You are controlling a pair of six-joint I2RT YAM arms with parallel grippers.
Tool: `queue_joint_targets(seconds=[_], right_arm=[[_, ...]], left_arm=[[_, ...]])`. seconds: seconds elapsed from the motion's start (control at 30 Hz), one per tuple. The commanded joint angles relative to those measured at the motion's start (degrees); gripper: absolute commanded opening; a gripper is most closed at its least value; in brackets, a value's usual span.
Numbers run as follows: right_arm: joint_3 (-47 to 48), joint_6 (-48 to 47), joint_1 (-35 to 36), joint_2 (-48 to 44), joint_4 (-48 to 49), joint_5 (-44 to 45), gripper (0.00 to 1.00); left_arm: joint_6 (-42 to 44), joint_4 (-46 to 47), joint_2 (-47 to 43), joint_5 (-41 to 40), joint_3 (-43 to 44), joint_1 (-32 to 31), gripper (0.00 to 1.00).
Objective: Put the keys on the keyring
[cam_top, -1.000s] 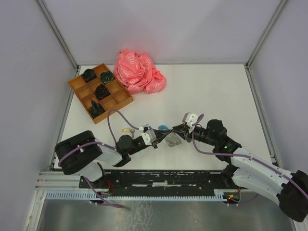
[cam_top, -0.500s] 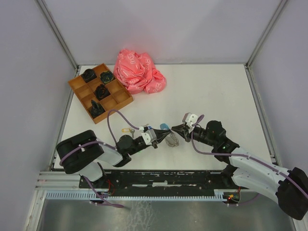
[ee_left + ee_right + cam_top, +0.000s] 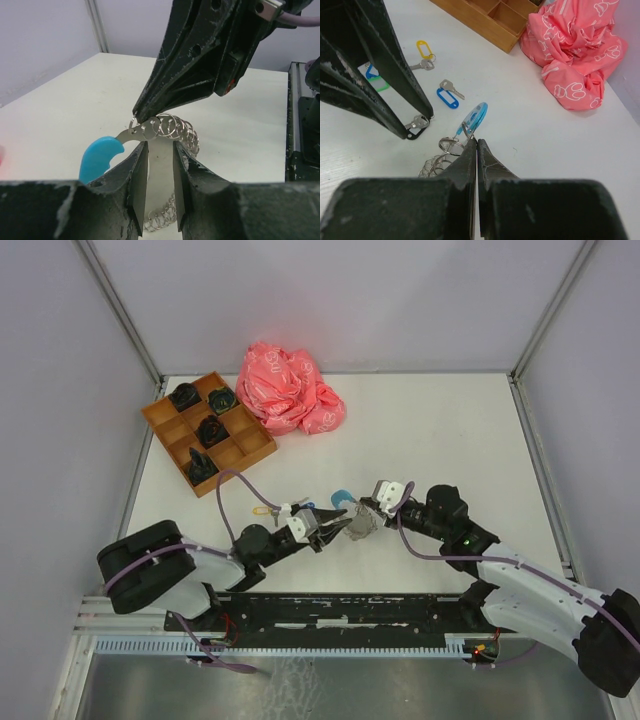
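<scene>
The right gripper (image 3: 476,144) was closed on the keyring (image 3: 176,131), which was pinched at a small ring just beyond the tips, beside the blue segment (image 3: 475,116). The rest of the chain was bunched below and behind those tips. The left gripper (image 3: 158,150) was seen with its jaws apart and nothing between them, its tips just under the right gripper's and almost touching the pinched ring. No key was held by either gripper. The step in hand was therefore judged to be a second hold on the keyring, with threading not yet begun.

To do this well, the right pinch should be held firm while the left jaws are closed on the metal close beside it. The loose chain should be avoided, as it would likely slip and swing. A free end of the loop should be left reachable, and the blue segment kept out of both grips.

One keyring was counted. Four keys were counted on the table, ahead and to the left of the right gripper's tips:

- The black-tagged key (image 3: 416,125) was nearest.
- The blue-tagged key (image 3: 449,96) was farther ahead.
- The yellow-tagged key (image 3: 423,52) was farthest.
- The green-tagged key (image 3: 380,86) was partly hidden behind a left finger, and a scrap of blue beside it could not be identified.

One tray (image 3: 165,422) with four dark items (image 3: 212,428) and one pink cloth (image 3: 290,390) were seen well beyond both grippers.
</scene>
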Motion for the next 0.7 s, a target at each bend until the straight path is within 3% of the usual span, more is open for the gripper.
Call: queue_joint_targets(seconds=[0.0,0.17,0.67], right_arm=[[3.78,-5.73,-0.15,-1.72,-1.73,-0.97,0.01],[4.99,-9.05,-0.09,-1.98,-4.52,-2.41,0.01],[7.95,-12.31,-0.14,-1.43,-9.90,-5.28,0.02]], left_arm=[[-0.86,-7.21,-6.18,-4.00,0.90,-0.29,0.34],[0.90,-16.28,-10.81,-6.78,2.06,-0.31,0.35],[2.91,-18.71,-11.12,-6.92,3.83,-0.34,0.35]])
